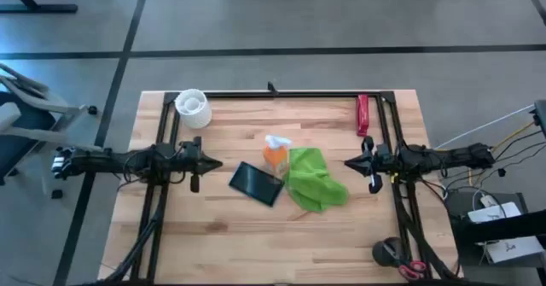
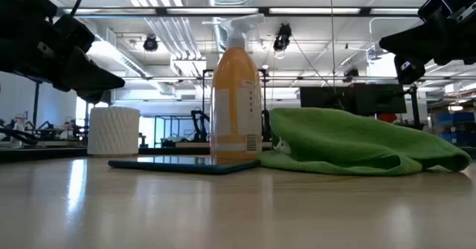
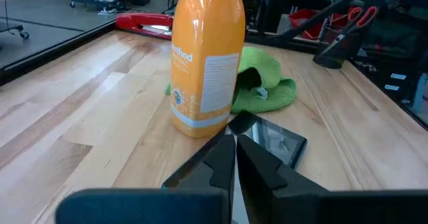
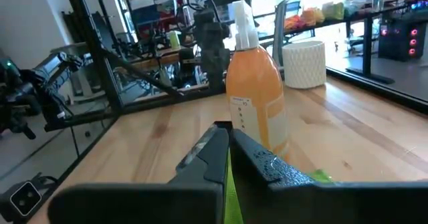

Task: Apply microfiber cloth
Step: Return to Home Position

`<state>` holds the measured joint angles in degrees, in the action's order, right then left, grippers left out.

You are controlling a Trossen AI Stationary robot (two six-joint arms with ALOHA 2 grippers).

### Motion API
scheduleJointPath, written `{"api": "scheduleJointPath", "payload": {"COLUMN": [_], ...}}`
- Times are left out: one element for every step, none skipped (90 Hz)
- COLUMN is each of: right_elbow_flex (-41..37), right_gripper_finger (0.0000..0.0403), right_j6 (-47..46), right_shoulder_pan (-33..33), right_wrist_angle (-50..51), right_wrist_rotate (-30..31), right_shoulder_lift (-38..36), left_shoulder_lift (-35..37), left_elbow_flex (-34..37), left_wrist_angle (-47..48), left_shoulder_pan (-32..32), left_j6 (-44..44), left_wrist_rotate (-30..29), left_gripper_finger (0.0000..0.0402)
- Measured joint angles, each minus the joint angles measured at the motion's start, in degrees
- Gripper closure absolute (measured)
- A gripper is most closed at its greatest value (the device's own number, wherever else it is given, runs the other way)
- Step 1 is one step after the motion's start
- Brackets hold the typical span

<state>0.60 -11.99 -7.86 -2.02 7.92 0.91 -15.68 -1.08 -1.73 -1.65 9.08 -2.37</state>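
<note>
We log lime microfiber cloth point(image 1: 316, 179) crumpled just beside dark tablet point(image 1: 255, 183), orange spray bottle point(image 1: 275, 154) upright near both, left gripper point(image 1: 217, 164) and right gripper point(image 1: 348, 161) flanking above the table, jaws closed, empty

One microfiber cloth point(image 1: 314, 179), one orange spray bottle point(image 1: 275, 155), one dark tablet point(image 1: 255, 183), one white ribbed cup point(image 1: 193, 107), one red tool point(image 1: 363, 114), my two grippers (left gripper point(image 1: 217, 164), right gripper point(image 1: 348, 161)).

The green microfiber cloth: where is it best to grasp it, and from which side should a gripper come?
Pinch the raised hump of the microfiber cloth, on its side nearer the orange spray bottle, coming straight down from above. It lies crumpled with thin flat edges, so a side approach would likely only push it. The right gripper, hovering beside it, is nearest.
</note>
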Motion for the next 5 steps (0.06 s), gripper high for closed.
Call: {"api": "scheduleJointPath", "payload": {"right_elbow_flex": [0.00,0.00,0.00,0.00,0.00], "right_gripper_finger": [0.0403,0.0403,0.0403,0.0403,0.0403], "right_j6": [0.00,0.00,0.00,0.00,0.00], "right_shoulder_pan": [0.00,0.00,0.00,0.00,0.00], "right_wrist_angle": [0.00,0.00,0.00,0.00,0.00], "right_wrist_rotate": [0.00,0.00,0.00,0.00,0.00], "right_shoulder_lift": [0.00,0.00,0.00,0.00,0.00], "left_shoulder_lift": [0.00,0.00,0.00,0.00,0.00], "left_elbow_flex": [0.00,0.00,0.00,0.00,0.00], "left_wrist_angle": [0.01,0.00,0.00,0.01,0.01], "left_shoulder_pan": [0.00,0.00,0.00,0.00,0.00], "left_j6": [0.00,0.01,0.02,0.00,0.00], "left_wrist_rotate": [0.00,0.00,0.00,0.00,0.00], "left_gripper_finger": [0.0402,0.0401,0.0401,0.0402,0.0402]}}
